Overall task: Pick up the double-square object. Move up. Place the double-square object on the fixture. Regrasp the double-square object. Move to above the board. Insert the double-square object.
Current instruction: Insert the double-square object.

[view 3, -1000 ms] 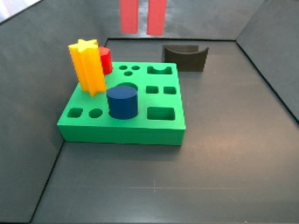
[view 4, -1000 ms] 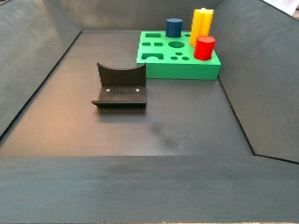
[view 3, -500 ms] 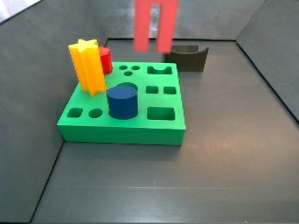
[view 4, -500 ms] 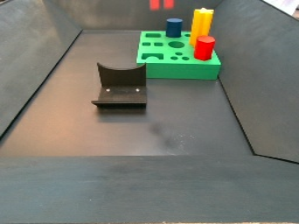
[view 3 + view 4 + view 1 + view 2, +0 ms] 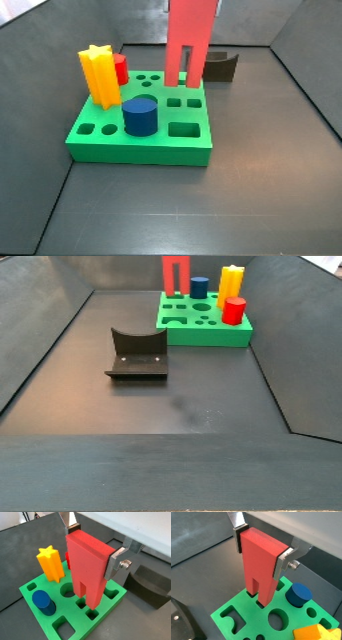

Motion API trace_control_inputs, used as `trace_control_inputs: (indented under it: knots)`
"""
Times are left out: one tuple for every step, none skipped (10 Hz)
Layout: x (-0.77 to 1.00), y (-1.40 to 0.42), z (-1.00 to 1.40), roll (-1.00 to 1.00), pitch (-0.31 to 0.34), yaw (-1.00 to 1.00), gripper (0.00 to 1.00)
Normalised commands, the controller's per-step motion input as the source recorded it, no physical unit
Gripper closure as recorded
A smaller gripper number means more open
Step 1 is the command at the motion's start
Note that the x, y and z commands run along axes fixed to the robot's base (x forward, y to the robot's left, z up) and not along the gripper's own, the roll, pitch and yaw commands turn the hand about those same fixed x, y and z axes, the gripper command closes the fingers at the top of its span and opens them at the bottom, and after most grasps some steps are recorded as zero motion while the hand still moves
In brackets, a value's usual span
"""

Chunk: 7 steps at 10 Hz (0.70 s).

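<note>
Two silver fingers [image 5: 119,562] of the gripper [image 5: 93,543] are clamped on the flat sides of the double-square object [image 5: 88,567], which we see hanging upright with its notched two-lobed end pointing down. In both wrist views the lobes sit just above the top of the board [image 5: 113,602], over its holes, and we cannot tell whether they touch it. In a side view the salmon-red block [image 5: 190,40] rises out of the top of the frame, its lower end over the far part of the green slab [image 5: 140,146], so the gripper itself is out of sight there. On the board we see a yellow star post [image 5: 96,73], a short red peg [image 5: 120,68] behind it and a blue cylinder [image 5: 139,115] nearer the front. The fixture [image 5: 136,353] stands on the dark floor, close to a corner of the board [image 5: 203,334], with nothing on it.
</note>
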Motion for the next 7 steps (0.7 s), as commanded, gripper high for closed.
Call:
trace_control_inputs:
  knots:
    - [0.0, 0.0, -0.33, -0.28, 0.0, 0.06, 1.0]
    - [0.0, 0.0, -0.37, -0.22, 0.0, 0.08, 1.0]
    - [0.05, 0.0, -0.36, -0.12, 0.0, 0.0, 1.0]
    - [0.11, 0.0, -0.23, 0.0, 0.014, 0.0, 1.0]
    - [0.12, 0.0, -0.19, 0.12, 0.05, -0.05, 1.0]
    - [0.11, 0.0, -0.21, 0.11, 0.05, -0.09, 1.0]
    - [0.08, 0.0, -0.19, 0.12, 0.049, -0.12, 1.0]
